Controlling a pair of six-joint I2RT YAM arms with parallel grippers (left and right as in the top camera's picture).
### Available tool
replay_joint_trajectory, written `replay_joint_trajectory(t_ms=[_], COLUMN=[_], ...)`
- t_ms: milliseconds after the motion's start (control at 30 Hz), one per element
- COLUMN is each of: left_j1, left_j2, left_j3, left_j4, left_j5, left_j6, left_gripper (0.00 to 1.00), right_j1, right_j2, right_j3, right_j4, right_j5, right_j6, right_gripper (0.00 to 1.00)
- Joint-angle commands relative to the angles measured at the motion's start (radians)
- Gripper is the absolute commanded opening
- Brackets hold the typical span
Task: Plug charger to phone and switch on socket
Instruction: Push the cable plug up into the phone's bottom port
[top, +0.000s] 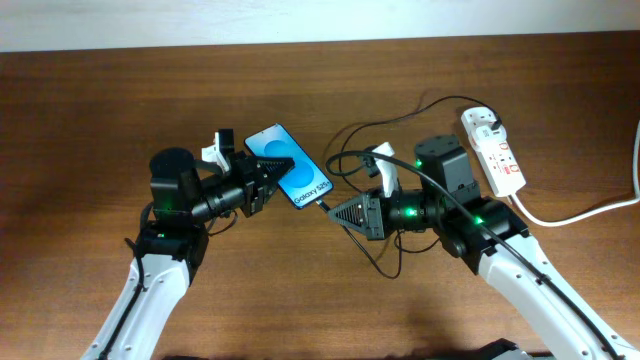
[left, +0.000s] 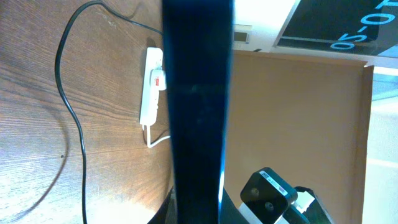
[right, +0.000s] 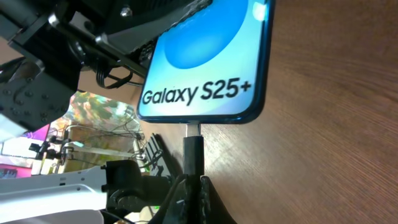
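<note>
Nearest in our right wrist view, our right gripper (right: 191, 190) is pinched narrow on the charger (right: 193, 152). It grips the black plug body just below the phone's bottom edge, so that the tip lines up with the port. A short length of bare metal shows between the plug and the phone (right: 205, 56), so we judge the tip entered but not fully seated.

The phone appears raised off the table (top: 80, 120) and tilted. Our left gripper (top: 266, 177) is clamped across its thickness, which we read as bracing it against the push. The blue screen reads "Galaxy S25+" in black letters near the port end.

Farthest off, beyond our right arm in the overhead view, the socket (top: 495, 150) lies flat. Its red markings are too small to read, and neither gripper is near its switch.
</note>
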Motion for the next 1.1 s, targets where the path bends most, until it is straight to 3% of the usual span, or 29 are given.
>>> replay_joint_trajectory(t_ms=[0, 1067], left_j1=[0.002, -0.016], left_j2=[-0.008, -0.008], left_j3=[0.016, 0.016], left_j4=[0.010, 0.010], left_j5=[-0.015, 0.031], left_j6=[0.020, 0.020], left_gripper=[0.00, 0.00], right_j1=[0.008, 0.011], right_j2=[-0.018, -0.021], right_j3=[-0.001, -0.001], right_j4=[-0.001, 0.049], right_j5=[-0.059, 0.084], right_j6=[0.004, 0.004], right_gripper=[0.04, 0.04])
